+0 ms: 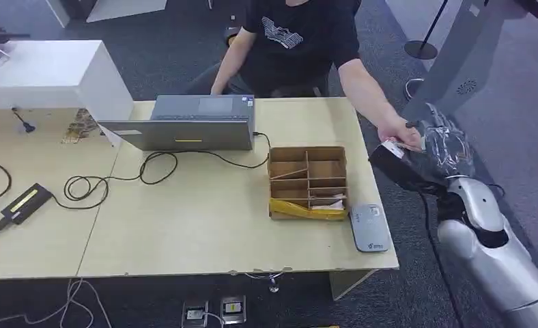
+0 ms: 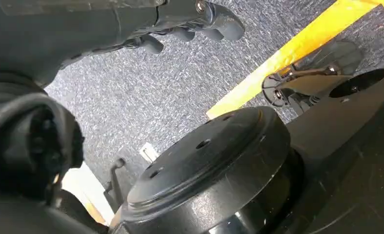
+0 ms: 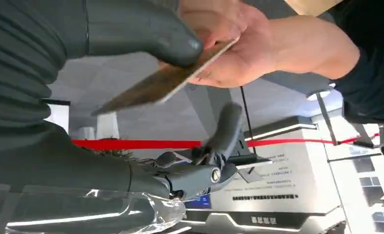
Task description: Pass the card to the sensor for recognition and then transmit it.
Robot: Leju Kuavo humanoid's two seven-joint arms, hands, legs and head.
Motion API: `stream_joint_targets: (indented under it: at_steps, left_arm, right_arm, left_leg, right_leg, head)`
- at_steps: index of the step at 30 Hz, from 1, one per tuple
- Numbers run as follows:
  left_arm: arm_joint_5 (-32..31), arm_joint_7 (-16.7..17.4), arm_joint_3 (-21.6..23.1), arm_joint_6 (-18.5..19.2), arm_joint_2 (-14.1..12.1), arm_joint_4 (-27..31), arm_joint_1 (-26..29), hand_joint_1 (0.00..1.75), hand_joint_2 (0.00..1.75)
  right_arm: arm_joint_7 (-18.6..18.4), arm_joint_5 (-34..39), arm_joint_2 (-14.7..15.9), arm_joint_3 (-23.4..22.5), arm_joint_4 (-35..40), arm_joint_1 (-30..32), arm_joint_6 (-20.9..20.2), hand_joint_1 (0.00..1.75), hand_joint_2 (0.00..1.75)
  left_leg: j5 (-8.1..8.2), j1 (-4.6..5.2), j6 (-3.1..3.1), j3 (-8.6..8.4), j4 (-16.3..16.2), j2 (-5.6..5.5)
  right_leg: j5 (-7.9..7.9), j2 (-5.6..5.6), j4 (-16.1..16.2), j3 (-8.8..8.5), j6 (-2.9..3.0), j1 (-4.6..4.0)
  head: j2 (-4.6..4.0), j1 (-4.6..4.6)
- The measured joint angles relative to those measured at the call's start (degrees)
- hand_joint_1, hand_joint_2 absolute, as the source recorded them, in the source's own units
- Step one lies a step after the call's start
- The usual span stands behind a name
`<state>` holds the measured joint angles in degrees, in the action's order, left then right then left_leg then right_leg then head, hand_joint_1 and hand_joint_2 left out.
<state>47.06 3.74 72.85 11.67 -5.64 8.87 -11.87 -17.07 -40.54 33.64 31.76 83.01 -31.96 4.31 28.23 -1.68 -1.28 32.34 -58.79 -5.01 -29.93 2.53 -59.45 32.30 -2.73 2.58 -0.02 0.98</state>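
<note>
You see the right hand (image 1: 435,152) raised at the right of the head view, off the table's (image 1: 205,225) edge, with its thumb (image 3: 146,34) pressed on the card (image 3: 165,80) while a person's hand (image 3: 229,53) grips the card's far end. The card looks thin and flat, seen nearly edge-on in the wrist view, pale along its rim and darker on the face, well apart from the grey sensor (image 1: 369,227) lying at the lower right of the table beside the box (image 1: 308,182). Your left hand (image 2: 180,29) hangs over the carpet with fingers loosely curled and holding nothing.
</note>
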Motion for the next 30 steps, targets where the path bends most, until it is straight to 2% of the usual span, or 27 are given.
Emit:
stream_joint_targets:
  at_steps: [4,14,23,30]
  left_arm:
    - [0.37,0.0,-0.02,0.0,0.02,0.0,0.01,0.0,0.0]
    - [0.46,0.0,-0.02,0.0,0.02,0.0,0.08,0.0,0.0]
    - [0.57,0.0,-0.02,0.0,0.0,0.0,0.31,0.0,0.0]
    - [1.66,-0.09,-0.15,0.0,-0.13,0.0,0.87,0.0,0.0]
  right_arm:
    - [1.05,0.0,-1.24,1.11,-2.44,-1.48,1.28,1.75,1.75]
    - [-0.24,-2.1,-2.27,2.62,-5.48,-3.8,2.91,1.75,1.75]
    - [-1.55,-4.13,-2.23,3.47,-7.58,-3.17,4.09,1.75,1.75]
    - [-0.57,-3.5,-1.77,3.47,-9.2,-0.32,6.75,1.75,1.75]
  left_leg:
    - [0.0,0.0,0.0,0.0,0.0,-0.01]
    - [0.0,0.0,0.0,-0.01,-0.01,-0.01]
    - [0.0,0.0,0.0,-0.03,-0.01,0.02]
    - [0.01,0.0,-0.01,-0.02,-0.01,0.05]
  right_leg:
    - [0.0,0.0,0.0,0.0,0.0,0.0]
    - [0.0,0.0,0.0,0.01,0.0,0.0]
    - [0.0,0.04,0.01,0.04,0.0,0.0]
    - [0.0,0.04,0.01,0.05,0.0,0.0]
  head:
    - [0.0,0.02]
    - [0.0,0.02]
    - [0.0,0.02]
    - [0.0,0.02]
